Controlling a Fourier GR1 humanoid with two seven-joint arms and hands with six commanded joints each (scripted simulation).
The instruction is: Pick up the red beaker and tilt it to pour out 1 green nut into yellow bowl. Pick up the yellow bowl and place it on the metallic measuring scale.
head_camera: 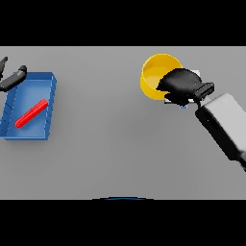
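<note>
The yellow bowl is at the back right of the table, about upright so that its opening faces up. My right hand covers the bowl's right side with its fingers curled on the rim. I see no green nut inside the bowl. A red elongated object, perhaps the beaker on its side, lies in the blue tray at the left. My left hand shows at the far left edge over the tray's back corner, fingers straight. No scale is plainly visible.
A small bluish bit peeks out just below my right hand; what it belongs to is hidden. My right forearm slants in from the lower right. Bare grey table lies between the tray and the bowl.
</note>
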